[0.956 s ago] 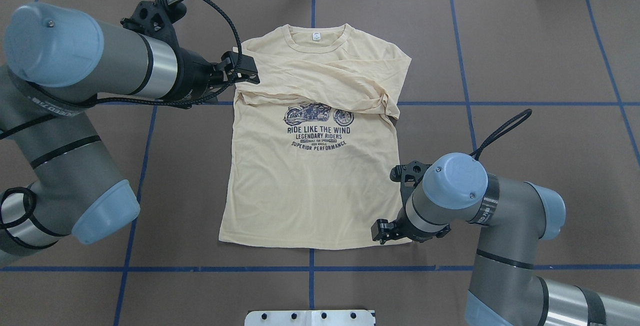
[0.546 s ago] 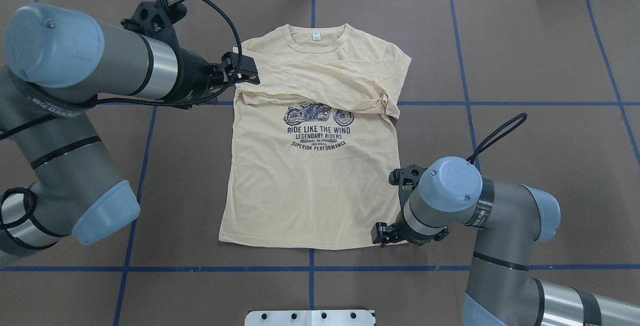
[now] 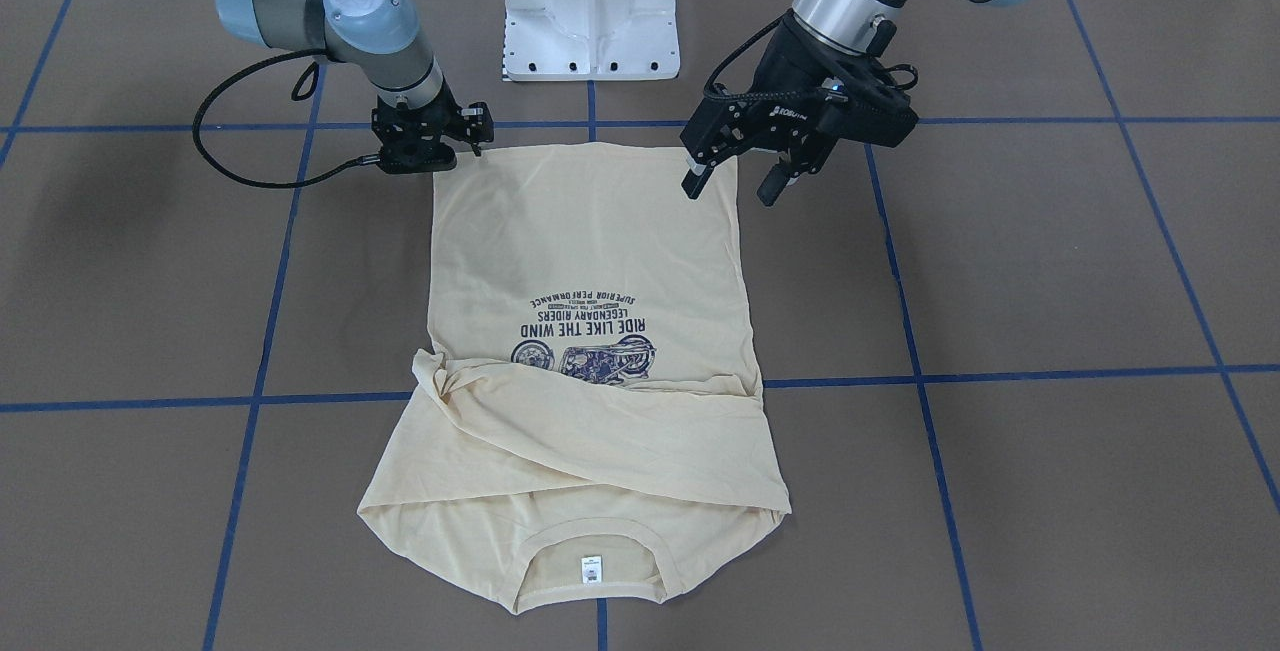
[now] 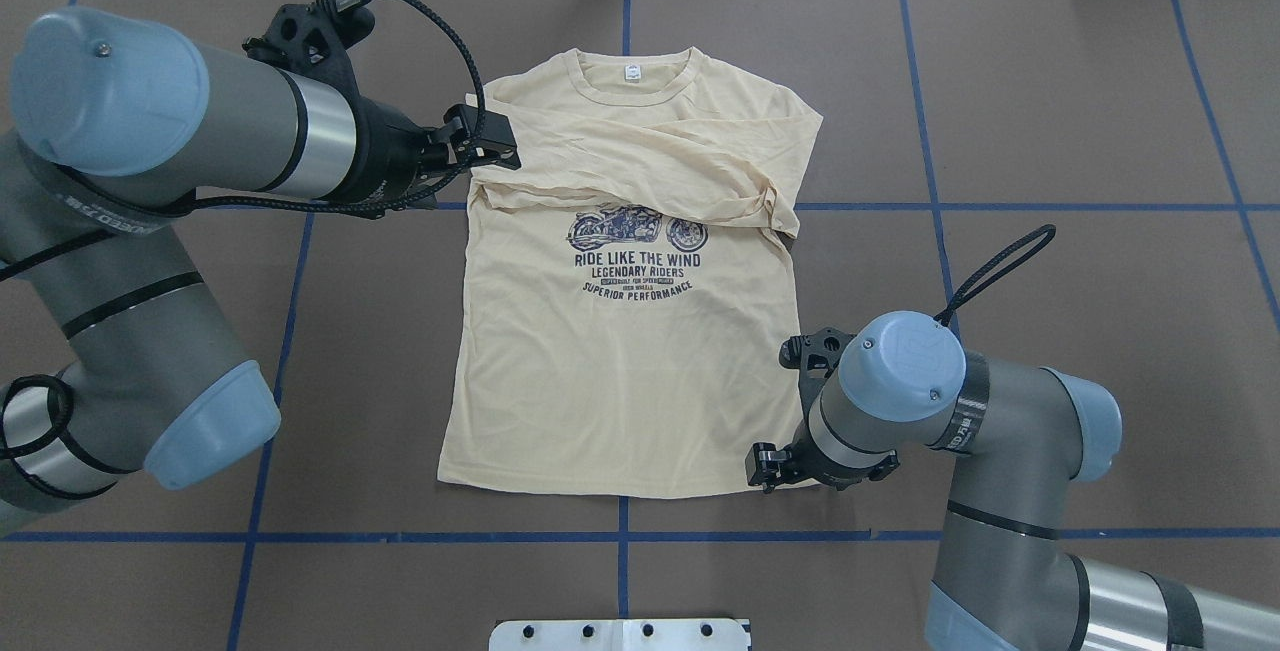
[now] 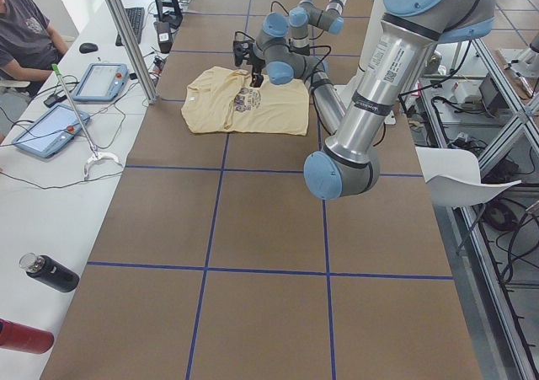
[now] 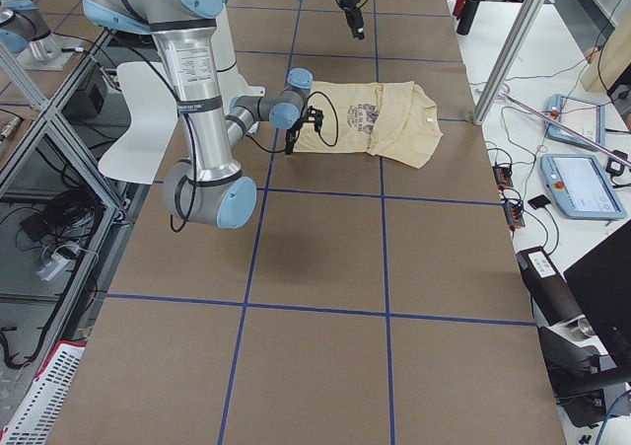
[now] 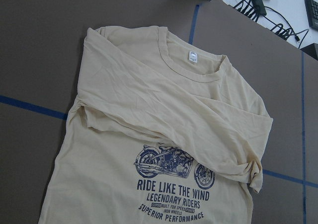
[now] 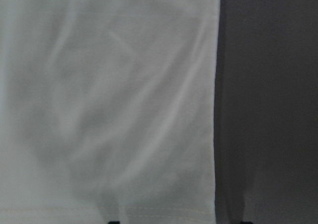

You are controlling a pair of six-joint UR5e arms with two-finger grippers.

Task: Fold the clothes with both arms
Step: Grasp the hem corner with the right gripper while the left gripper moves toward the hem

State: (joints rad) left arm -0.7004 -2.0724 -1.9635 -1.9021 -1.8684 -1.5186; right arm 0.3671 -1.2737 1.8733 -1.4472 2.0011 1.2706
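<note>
At the shirt's (image 4: 620, 381) near hem corner, your right gripper (image 3: 428, 153) has edged in slightly and settled low. Its jaws are apart, astride the side edge, and grip nothing yet. Your left gripper (image 3: 730, 189) hasn't moved; it hangs high, open and empty. The shirt lies flat on the table (image 4: 1050, 111), print up, sleeves crossed. You're likely set for a hem grasp on one side only.

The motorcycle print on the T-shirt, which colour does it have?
Dark navy blue. The print on the cream-yellow T-shirt shows best in the left wrist-mounted view.
</note>
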